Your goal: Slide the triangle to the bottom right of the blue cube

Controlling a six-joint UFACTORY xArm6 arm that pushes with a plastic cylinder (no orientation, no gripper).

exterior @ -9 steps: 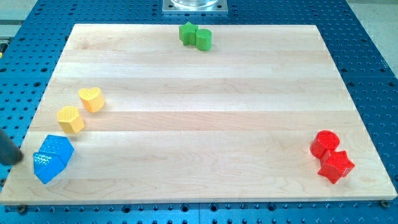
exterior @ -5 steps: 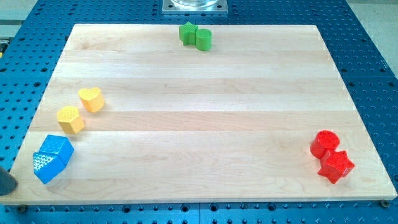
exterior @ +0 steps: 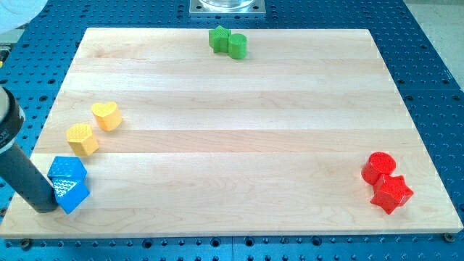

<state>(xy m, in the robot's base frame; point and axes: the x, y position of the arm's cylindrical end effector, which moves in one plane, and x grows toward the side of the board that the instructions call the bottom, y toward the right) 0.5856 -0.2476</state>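
Observation:
The blue cube (exterior: 67, 168) sits near the board's bottom left corner. The blue triangle (exterior: 72, 195) lies right below it, touching it, slightly toward the view's right. My rod comes down from the view's left edge, and my tip (exterior: 44, 208) rests against the triangle's left side, at the lower left of the cube.
A yellow heart (exterior: 107, 114) and another yellow block (exterior: 83, 138) lie above the blue pair. Two green blocks (exterior: 219, 38) (exterior: 238, 46) sit at the top edge. A red cylinder (exterior: 378, 166) and red star (exterior: 391, 193) sit at the bottom right. The board's edge (exterior: 14, 217) is close to my tip.
My rod has moved in from the view's left edge toward the right, up to the triangle. The triangle has shifted right, from the cube's lower left to just below it.

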